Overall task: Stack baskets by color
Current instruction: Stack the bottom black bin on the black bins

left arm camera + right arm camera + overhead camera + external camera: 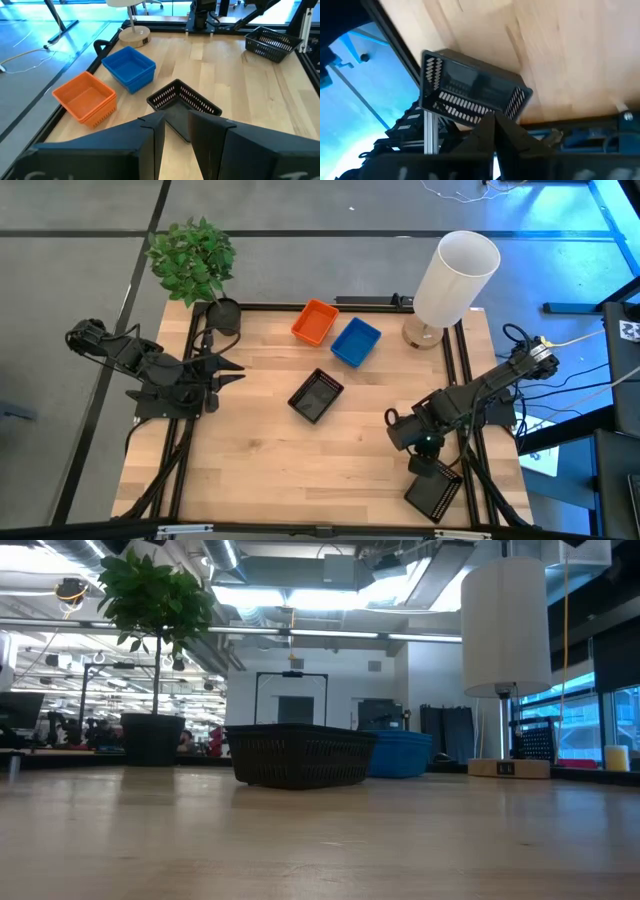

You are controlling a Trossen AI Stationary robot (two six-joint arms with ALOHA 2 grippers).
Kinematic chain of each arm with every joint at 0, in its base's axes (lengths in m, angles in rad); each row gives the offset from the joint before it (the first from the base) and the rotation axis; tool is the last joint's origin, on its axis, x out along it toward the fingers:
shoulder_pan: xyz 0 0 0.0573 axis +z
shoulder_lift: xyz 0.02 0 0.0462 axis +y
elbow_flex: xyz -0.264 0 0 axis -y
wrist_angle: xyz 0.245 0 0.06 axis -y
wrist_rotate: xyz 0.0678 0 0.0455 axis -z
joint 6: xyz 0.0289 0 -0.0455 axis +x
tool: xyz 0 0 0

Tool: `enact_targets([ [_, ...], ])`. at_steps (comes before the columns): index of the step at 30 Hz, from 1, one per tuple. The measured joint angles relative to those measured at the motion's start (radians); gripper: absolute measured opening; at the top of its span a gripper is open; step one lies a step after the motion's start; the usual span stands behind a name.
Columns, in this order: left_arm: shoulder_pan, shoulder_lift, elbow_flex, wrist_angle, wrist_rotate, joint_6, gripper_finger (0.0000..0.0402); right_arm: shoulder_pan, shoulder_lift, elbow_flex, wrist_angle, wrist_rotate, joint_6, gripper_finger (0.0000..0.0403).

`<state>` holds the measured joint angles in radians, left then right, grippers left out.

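An orange basket and a blue basket rest side by side on their bottoms at the table's far middle. In the left wrist view the orange basket shows a second rim beneath it. A black basket sits upright at mid table. Another black basket lies askew at the near right corner, with my right gripper shut above it. My left gripper waits open at the left, pointing toward the middle black basket. My right gripper comes steeply from above, and its shut fingers are still well above the black basket, touching nothing. The basket lies on the wood near the table's corner, just inside the frame rail.
A green potted plant stands at the far left corner and a tall white cylinder lamp at the far right. Black frame rails run along the table's sides. Bare wood lies along the near half.
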<state>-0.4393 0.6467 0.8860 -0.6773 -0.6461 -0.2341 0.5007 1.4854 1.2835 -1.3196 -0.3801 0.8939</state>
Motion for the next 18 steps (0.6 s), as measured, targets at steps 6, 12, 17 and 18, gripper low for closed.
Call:
enact_targets([
  [6, 0.0, 0.0, 0.0, 0.0, 0.0, 0.0, 0.0076, -0.015, 0.0, 0.0, 0.002, -0.01, -0.04, 0.0045],
  [12, 0.0, 0.0, 0.0, -0.001, 0.0, 0.006, 0.0076, -0.008, 0.008, 0.0, 0.001, -0.031, -0.165, 0.0086],
  [17, 0.0, 0.0, 0.0, -0.001, 0.0, 0.006, 0.0076, 0.011, 0.035, 0.0, 0.003, -0.032, -0.227, 0.0104],
  [18, 0.0, 0.0, 0.0, -0.001, 0.0, 0.006, 0.0076, 0.018, 0.044, 0.0, 0.008, -0.033, -0.243, 0.0107],
])
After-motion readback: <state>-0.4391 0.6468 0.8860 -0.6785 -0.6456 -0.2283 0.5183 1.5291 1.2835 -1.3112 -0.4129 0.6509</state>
